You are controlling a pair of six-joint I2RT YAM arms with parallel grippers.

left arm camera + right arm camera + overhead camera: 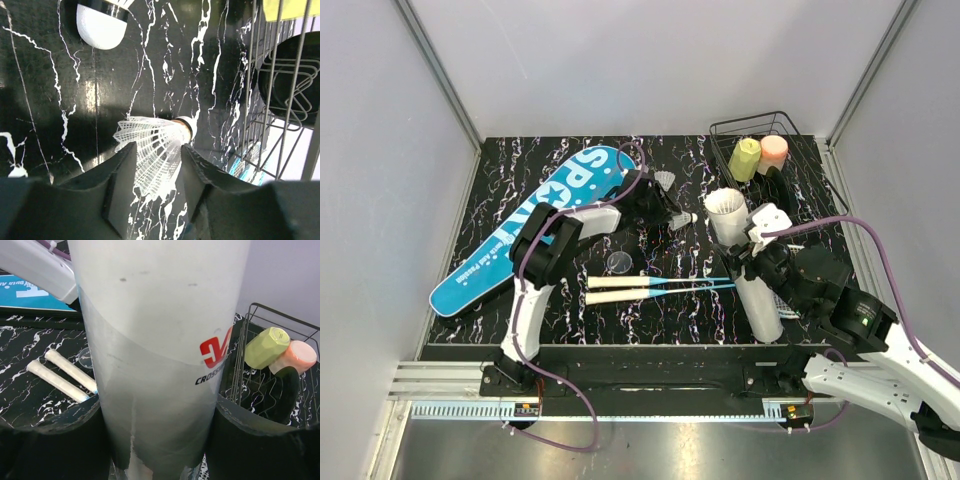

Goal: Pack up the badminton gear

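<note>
Pinching the left end effector [157,167] shut on the feather skirt of a shuttlecock [152,145], just past the middle of the table [670,325] toward 1 o'clock; pressing the feathers against both fingers, with the cork tip aiming toward 3 o'clock in the overhead view; cannot tell whether resting on the table or hanging clear of it. Leaving a second shuttlecock [665,180] loose just beside the held one, at its 12 o'clock, apart from the fingers.

Clamping the right end effector [160,432] around the long white tube [160,330], one finger on either side of its wall; holding the tube slanted at 3 o'clock of the table's middle, open mouth aiming toward 12 o'clock near the wire basket [790,125], other end reaching toward 5 o'clock.

Showing two rackets [660,288] lying side by side at 6 o'clock of the middle, white handles pointing toward 9 o'clock, heads mostly hidden behind the right arm and the tube; showing a small clear cup [618,262] just at 12 o'clock of the handles.

Showing the blue cover [470,275] lying slanted at 9 to 10 o'clock, partly under the left arm.

Showing the basket standing at 1 o'clock, holding a yellow bottle [745,158] and a pink bottle [774,152] side by side.
</note>
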